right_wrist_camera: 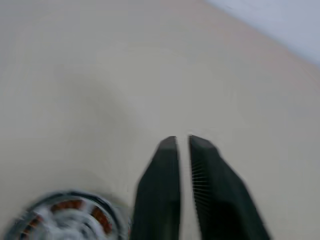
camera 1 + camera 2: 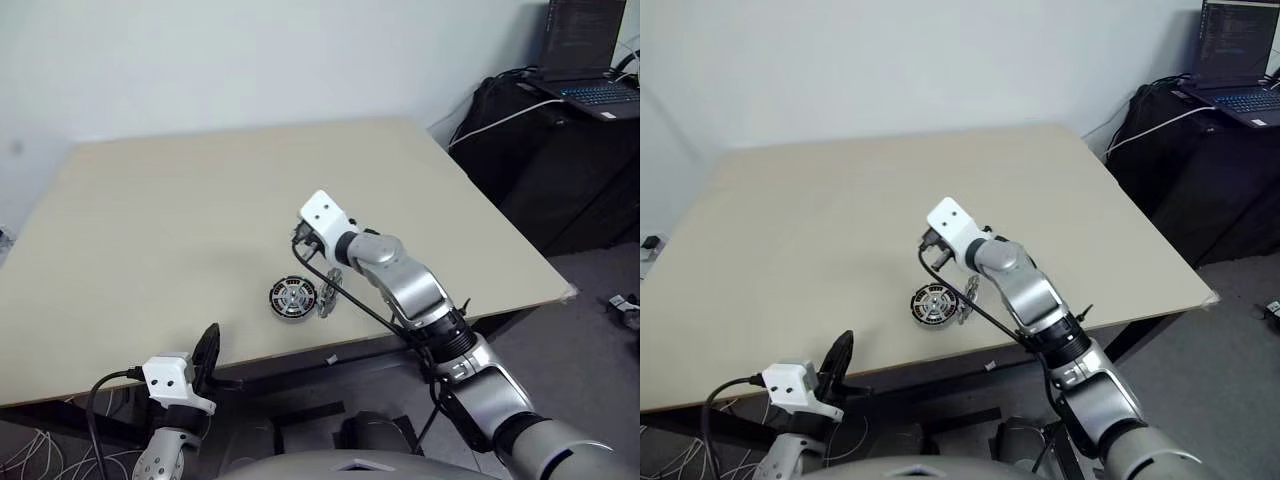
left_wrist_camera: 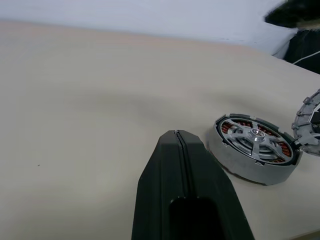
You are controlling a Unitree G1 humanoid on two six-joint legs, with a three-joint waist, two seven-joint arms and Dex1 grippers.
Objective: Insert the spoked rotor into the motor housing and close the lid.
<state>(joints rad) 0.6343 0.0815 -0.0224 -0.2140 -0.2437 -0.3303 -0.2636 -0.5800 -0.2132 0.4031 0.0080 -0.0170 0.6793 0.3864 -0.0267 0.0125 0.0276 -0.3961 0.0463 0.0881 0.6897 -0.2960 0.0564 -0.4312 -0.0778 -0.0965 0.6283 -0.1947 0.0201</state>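
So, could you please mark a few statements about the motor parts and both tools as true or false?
1. The silver spoked rotor sits inside the round copper-coiled motor housing. True.
2. The round silver-grey metal lid lies flat on top of the housing. False: it stands tilted on the table beside the housing.
3. The left tool is shut and empty. True.
4. The right tool grips the lid. False: it is shut on nothing, above the beige table.

You get soft, even light on the worktop (image 2: 200,220); the right wrist view is blurred, the others sharp.
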